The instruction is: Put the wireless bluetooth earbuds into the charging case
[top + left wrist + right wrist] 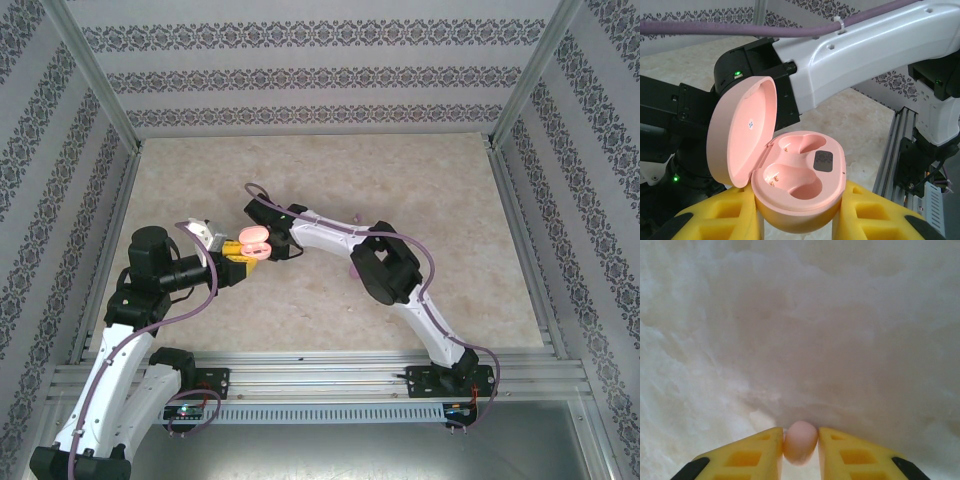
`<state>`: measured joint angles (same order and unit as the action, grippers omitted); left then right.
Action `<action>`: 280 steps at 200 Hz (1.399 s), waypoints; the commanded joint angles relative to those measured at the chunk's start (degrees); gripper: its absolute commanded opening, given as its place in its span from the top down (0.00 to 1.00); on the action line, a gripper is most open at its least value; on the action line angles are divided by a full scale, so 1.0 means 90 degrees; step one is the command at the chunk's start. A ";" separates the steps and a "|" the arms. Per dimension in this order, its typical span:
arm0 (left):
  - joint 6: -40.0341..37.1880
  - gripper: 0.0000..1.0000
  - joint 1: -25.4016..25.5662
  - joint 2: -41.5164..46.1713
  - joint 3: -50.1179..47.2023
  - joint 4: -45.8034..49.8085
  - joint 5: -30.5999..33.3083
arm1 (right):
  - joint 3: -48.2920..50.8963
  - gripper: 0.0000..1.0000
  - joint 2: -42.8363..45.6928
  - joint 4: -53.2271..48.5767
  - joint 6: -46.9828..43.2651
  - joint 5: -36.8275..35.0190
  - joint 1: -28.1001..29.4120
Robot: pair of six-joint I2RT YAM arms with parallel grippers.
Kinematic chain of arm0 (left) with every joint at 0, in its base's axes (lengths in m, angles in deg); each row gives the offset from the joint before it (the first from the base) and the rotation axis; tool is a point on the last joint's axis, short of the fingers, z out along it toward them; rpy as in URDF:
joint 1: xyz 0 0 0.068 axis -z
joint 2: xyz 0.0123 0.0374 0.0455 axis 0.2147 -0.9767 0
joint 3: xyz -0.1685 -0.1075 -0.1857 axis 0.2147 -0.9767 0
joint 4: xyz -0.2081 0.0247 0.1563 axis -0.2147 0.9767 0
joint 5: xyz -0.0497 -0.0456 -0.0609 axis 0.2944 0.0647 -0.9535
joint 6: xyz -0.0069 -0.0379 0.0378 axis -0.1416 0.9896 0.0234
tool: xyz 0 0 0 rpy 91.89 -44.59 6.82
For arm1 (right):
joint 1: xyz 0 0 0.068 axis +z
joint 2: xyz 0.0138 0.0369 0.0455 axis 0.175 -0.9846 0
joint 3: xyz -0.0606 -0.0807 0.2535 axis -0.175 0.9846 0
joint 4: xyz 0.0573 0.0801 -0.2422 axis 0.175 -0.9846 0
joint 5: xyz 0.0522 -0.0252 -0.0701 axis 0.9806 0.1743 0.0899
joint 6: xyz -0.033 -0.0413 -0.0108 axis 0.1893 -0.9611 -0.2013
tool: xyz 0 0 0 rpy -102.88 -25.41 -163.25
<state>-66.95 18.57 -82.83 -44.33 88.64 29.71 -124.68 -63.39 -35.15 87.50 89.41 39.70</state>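
Pinching a pale pink earbud [800, 442] between its yellow fingertips, the right gripper [800, 432] has its jaws pressed against the bud's two sides. The bud's rounded end pokes out past the tips, over a blurred pale surface.

In the overhead view this gripper [279, 241] sits just beside the left gripper [243, 251], left of the table's middle. The left gripper's yellow fingers [722, 220] are clamped on the lower shell of the pink charging case [800, 175], holding it off the table. The case's lid [742, 127] stands swung open to the left, and both sockets face up with bare rims. The right arm's white link [865, 55] crosses close behind the lid's upper edge.

A broad stretch of beige tabletop [330, 180] runs from the grippers to the far wall [320, 70] and to the right-hand frame rail [520, 240]. The left rail [105, 250] is near the left arm's elbow.
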 commanded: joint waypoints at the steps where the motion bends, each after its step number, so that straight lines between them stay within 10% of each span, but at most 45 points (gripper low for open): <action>1: -0.0067 0.71 -0.0071 0.0104 0.0071 -0.0026 -0.0105 | -0.0262 0.78 -0.0298 -0.0360 -0.0093 0.0054 0.0073; 64: -0.0067 0.71 -0.0071 0.0064 0.0048 -0.0121 -0.0197 | 0.0486 0.93 0.0431 -0.0236 -0.0415 0.0065 -0.0172; 170: 0.0608 0.72 0.0092 -0.0547 -0.0507 -0.2254 -0.0640 | 0.3828 0.98 0.4974 -0.0479 -0.1107 -0.0705 -0.1173; 280: -0.0207 0.73 0.1706 -0.1668 -0.0752 -0.3985 0.0930 | 0.3649 1.00 0.7138 -0.1684 -0.0687 -0.2051 0.0521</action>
<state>-65.00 32.13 -98.00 -50.04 59.46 34.36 -90.17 0.56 -47.21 79.48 75.42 40.75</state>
